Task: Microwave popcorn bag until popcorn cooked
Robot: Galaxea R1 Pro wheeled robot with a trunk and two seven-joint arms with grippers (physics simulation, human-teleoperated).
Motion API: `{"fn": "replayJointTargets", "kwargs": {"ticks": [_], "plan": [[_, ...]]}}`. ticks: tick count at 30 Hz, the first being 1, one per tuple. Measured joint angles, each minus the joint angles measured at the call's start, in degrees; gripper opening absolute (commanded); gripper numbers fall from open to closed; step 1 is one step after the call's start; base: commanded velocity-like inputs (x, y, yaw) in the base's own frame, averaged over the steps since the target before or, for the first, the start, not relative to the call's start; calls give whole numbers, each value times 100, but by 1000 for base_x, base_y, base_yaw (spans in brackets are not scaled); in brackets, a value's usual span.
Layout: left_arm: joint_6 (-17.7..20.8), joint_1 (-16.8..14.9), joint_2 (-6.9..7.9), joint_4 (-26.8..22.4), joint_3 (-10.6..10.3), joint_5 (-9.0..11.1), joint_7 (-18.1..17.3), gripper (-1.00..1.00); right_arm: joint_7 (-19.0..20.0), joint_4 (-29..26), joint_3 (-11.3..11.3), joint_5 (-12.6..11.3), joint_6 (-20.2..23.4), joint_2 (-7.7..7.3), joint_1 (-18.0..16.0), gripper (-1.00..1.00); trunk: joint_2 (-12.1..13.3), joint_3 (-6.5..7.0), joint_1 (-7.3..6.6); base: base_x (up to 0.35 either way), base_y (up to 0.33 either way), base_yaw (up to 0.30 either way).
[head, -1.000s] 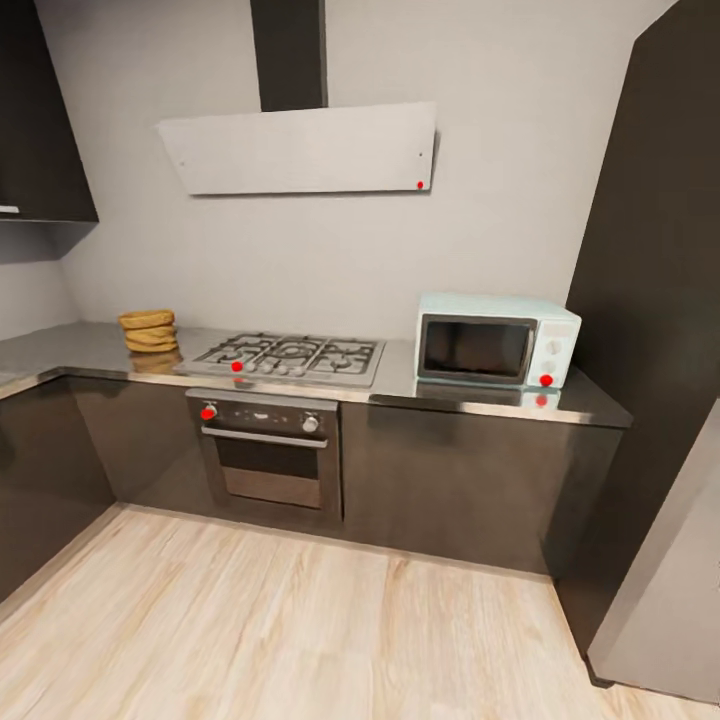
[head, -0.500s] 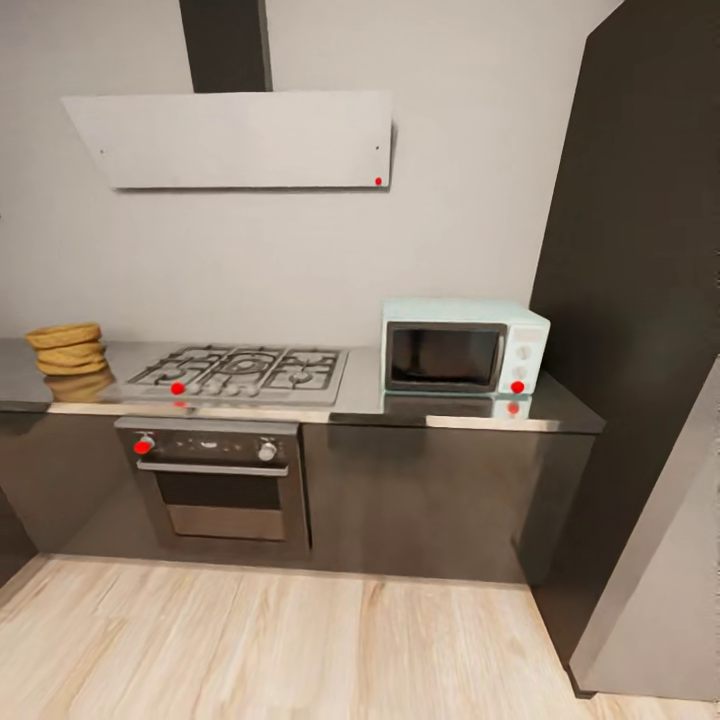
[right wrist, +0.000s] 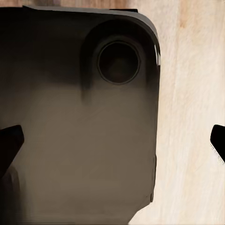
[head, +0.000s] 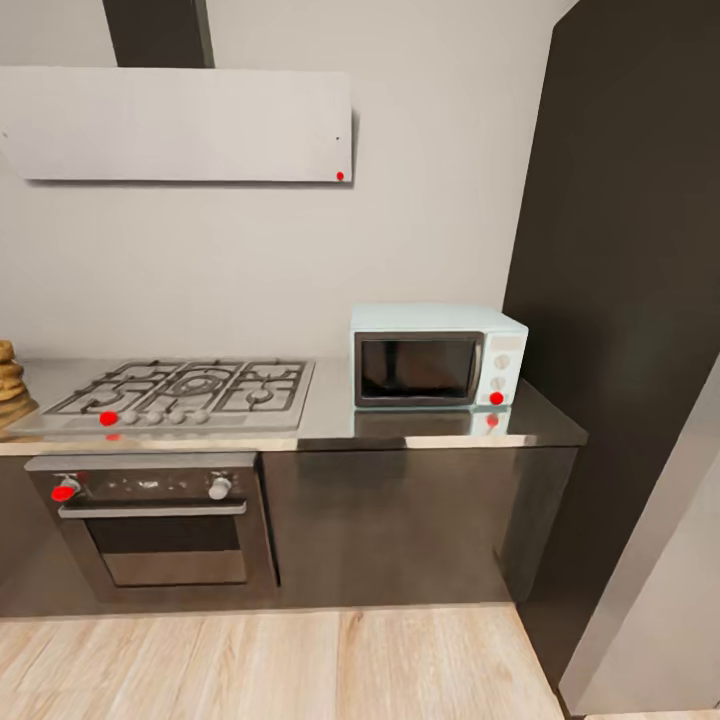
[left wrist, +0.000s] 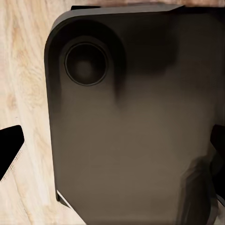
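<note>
The pale-blue microwave (head: 437, 355) stands with its dark glass door closed at the right end of the countertop (head: 420, 425), its dials and red dot on the right panel. A sliver of the tan popcorn bag (head: 8, 378) shows at the head view's left edge, on the counter left of the hob; the popcorn is hidden. In the wrist views, my left gripper (left wrist: 112, 147) and right gripper (right wrist: 112, 140) both hang open over the robot's dark base and the wood floor, with nothing between the fingers.
A steel gas hob (head: 185, 390) sits over a built-in oven (head: 155, 520) left of the microwave. A tall dark cabinet (head: 630, 300) stands at the right, with a grey fridge side (head: 660, 590) in front of it. A hood (head: 180, 125) hangs above the hob.
The head camera has swung right and come nearer to the counter: the whole scene has slid left, the microwave is more central, and the bag is now almost cut off at the left edge.
</note>
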Motion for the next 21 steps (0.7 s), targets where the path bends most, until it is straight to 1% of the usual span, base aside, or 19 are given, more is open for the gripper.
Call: {"fn": "replayJointTargets", "kwargs": {"ticks": [5, 13, 16, 21], "plan": [[0, 0, 4, 0, 0, 3, 3, 100, -5, -6, 21, 150, -3, -7, 0, 100, 0, 0, 0, 301, 0, -2], [0, 0, 4, 0, 0, 3, 17, 100, -7, -6, 22, 185, -8, 1, 0, 100, 0, 0, 1, 262, 0, 0], [0, 0, 4, -5, 0, 3, 22, 100, -7, -8, 14, 190, -14, -7, 0, 100, 0, 0, 2, 142, 0, 0], [0, 0, 4, -8, 0, 3, 25, 100, 27, -59, 1, 192, -40, -23, -1, 100, 1, 1, 4, 27, 0, 0]]}}
